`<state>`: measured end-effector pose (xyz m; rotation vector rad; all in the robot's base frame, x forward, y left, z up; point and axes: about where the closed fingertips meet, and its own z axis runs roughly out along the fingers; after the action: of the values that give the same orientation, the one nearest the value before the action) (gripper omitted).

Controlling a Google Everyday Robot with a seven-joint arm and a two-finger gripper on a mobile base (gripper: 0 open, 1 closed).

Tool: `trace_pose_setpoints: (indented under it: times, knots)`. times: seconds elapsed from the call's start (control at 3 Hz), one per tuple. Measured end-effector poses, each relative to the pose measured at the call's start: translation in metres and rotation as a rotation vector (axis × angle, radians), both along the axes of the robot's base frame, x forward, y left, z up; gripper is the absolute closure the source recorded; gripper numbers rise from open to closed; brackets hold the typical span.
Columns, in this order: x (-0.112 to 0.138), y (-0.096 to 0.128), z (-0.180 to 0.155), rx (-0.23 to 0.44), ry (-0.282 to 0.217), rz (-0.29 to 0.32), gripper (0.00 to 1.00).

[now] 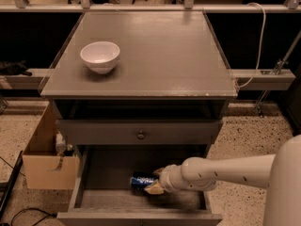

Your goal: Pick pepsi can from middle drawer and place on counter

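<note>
The blue pepsi can [140, 180] is held on its side just off the bottom of the open middle drawer [110, 200], near the drawer's middle. My gripper [154, 181] reaches in from the right on a white arm, and its tan fingers [154, 189] sit on either side of the can's right end, touching it. The can is low in the drawer. The grey counter [160, 51] spreads above the drawers.
A white bowl [99, 56] stands on the counter's left side. A shut drawer front with a round knob [140, 135] hangs just above the open drawer. A cardboard box [47, 157] stands on the floor to the left. A white cable [256, 41] hangs at the right.
</note>
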<state>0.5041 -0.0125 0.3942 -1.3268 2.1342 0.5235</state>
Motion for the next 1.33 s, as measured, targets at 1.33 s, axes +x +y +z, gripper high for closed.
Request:
trace_pose_setpoints:
  times: [1.33]
  knots:
    - [-0.028,-0.128,0.217,-0.111,-0.214,0.017,1.0]
